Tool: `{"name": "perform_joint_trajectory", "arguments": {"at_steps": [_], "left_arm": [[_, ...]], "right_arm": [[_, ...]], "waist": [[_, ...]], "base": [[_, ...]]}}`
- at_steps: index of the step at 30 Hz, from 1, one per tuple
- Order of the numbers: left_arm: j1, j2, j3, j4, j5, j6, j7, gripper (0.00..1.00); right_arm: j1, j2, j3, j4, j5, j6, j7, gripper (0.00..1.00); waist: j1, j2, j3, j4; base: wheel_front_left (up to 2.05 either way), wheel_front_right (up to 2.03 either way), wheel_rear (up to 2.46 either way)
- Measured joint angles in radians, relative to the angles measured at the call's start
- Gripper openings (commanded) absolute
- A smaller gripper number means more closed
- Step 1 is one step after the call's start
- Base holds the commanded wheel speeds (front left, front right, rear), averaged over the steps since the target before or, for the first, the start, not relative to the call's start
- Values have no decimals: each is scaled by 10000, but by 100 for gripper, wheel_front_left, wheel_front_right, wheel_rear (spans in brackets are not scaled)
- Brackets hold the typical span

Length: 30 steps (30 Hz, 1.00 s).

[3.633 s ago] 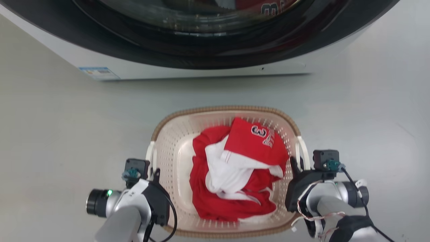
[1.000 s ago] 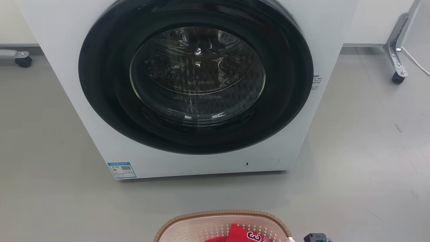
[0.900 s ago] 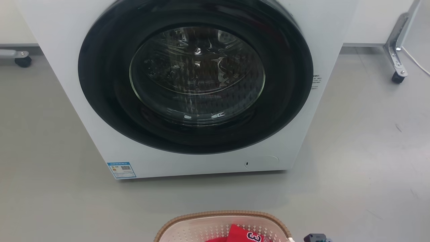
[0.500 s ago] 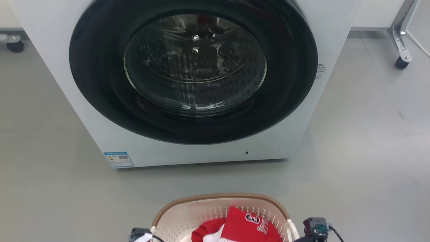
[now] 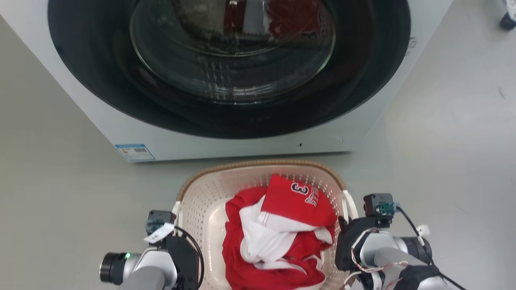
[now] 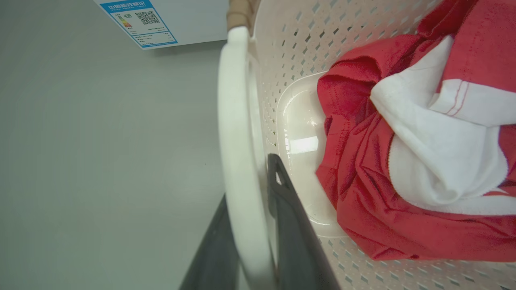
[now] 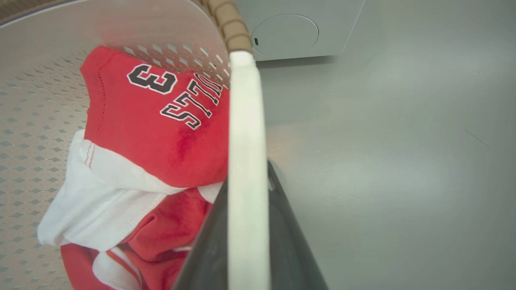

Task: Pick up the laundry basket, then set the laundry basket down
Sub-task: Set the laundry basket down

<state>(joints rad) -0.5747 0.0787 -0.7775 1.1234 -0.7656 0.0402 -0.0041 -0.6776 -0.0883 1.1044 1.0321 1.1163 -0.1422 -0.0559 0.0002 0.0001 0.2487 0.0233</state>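
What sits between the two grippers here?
The basket, with red-and-white clothing in it, fills the gap in the head view. In the wrist views the left gripper and right gripper each clamp one of its white handles.

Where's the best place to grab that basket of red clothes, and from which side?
Probably by the white left handle and right handle, coming from the near end. Each is a thin bar standing off the basket wall, so it can be straddled, as the left gripper and right gripper show. Holding both should keep it level.
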Motion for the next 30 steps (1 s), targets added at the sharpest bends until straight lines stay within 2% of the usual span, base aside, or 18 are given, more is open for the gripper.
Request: {"name": "perform_joint_trajectory", "arguments": {"at_steps": [22,23,30], "left_arm": [[-2101,113,-59,27,343,27,-364,0],[-2653,107,-52,21,382,27,-445,0],[-3391,98,-29,17,458,38,-700,0]], "right_arm": [[-2167,40,38,548,-430,6,-437,0],[-2736,33,19,717,-474,6,-566,0],[-3487,2,4,926,-627,6,-817,0]], "waist": [[0,1,3208,338],[0,2,3959,395],[0,2,4987,472]], "base": [[0,0,0],[0,0,0],[0,0,0]]}}
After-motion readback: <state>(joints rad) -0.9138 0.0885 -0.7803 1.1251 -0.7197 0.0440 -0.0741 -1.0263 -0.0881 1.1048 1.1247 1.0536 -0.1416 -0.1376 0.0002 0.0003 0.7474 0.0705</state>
